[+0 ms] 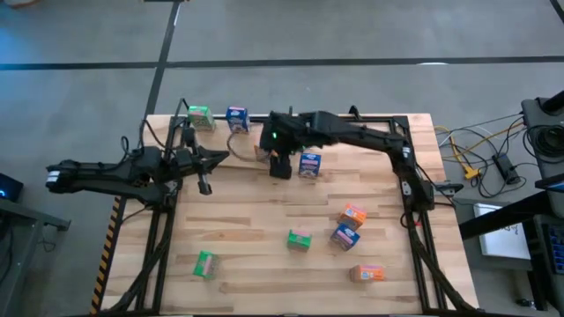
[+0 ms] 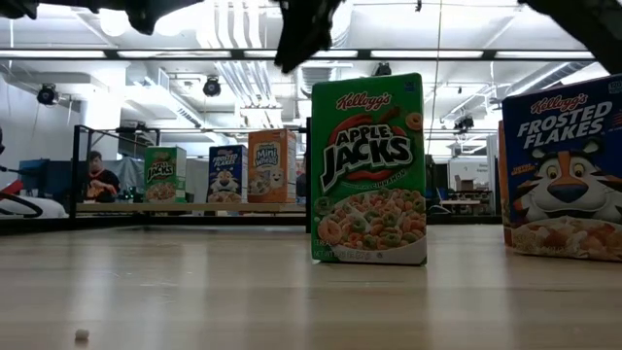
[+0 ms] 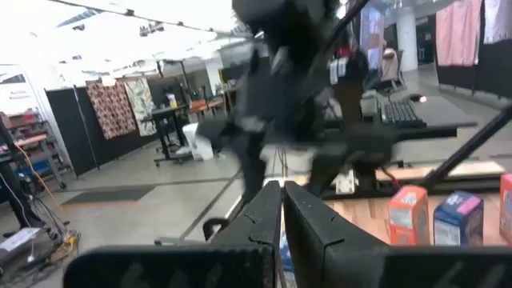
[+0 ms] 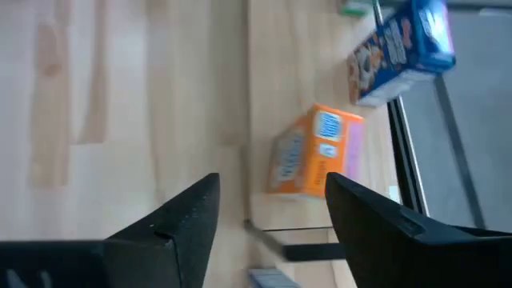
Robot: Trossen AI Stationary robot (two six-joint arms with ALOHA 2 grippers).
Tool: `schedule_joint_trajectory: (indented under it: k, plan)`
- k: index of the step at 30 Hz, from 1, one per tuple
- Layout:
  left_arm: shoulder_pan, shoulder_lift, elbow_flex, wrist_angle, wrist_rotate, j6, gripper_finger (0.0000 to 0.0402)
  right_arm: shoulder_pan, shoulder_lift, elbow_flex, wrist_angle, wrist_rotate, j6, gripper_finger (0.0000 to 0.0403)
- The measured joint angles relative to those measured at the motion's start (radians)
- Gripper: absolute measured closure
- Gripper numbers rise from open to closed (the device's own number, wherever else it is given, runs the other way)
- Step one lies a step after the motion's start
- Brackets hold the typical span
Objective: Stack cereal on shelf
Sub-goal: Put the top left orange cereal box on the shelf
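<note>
At the worktop's left edge the left gripper (image 1: 204, 187) hangs over the wood near the far-left corner, its fingers (image 3: 264, 210) pressed together around nothing. Just beyond it, along the far edge, the shelf (image 1: 220, 129) carries a green box (image 1: 200, 116) at its left, a blue box (image 1: 236, 117) beside that, and an orange box (image 4: 314, 152) standing next in line; seen level from the table they read Apple Jacks (image 2: 164, 174), Frosted Flakes (image 2: 226, 174) and Frosted Mini-Wheats (image 2: 270, 166), though the small print on them cannot be made out. The right gripper (image 1: 278, 166) sits at the middle of the far edge, close in front of the orange box, its fingers (image 4: 188, 214) half open, closing and empty, with the box apart from both of them. Just beside that gripper stands another blue cereal box (image 1: 309, 165). Toward the near edge, a green carton (image 1: 204, 264) lies near the near-left corner, and a second Apple Jacks box (image 2: 369, 167), its "Kellogg's" name clear, stands near the middle. Right of it an orange carton (image 1: 352, 214) touches a blue Frosted Flakes carton (image 2: 563, 167), and one more orange pack (image 1: 367, 273) lies toward the near-right corner.
</note>
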Motion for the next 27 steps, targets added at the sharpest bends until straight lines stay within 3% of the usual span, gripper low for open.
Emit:
schedule_joint_trajectory:
  k: [6, 10, 18, 27]
  plan:
    - [0.0, 0.069, 0.0, -0.003, 0.0, -0.009, 0.0401, 0.123, -0.046, -0.055, 0.001, 0.039, 0.0, 0.024]
    - [0.0, 0.102, 0.001, -0.008, 0.0, -0.017, 0.0401, 0.183, -0.109, -0.185, 0.057, 0.036, -0.015, 0.0278]
    - [0.0, 0.161, 0.03, -0.046, 0.0, -0.069, 0.0401, 0.245, -0.361, -0.646, 0.41, 0.036, -0.018, 0.0329]
    - [0.0, 0.255, 0.032, -0.043, 0.0, -0.129, 0.0401, 0.253, -0.643, -1.147, 0.853, 0.038, -0.046, 0.0339]
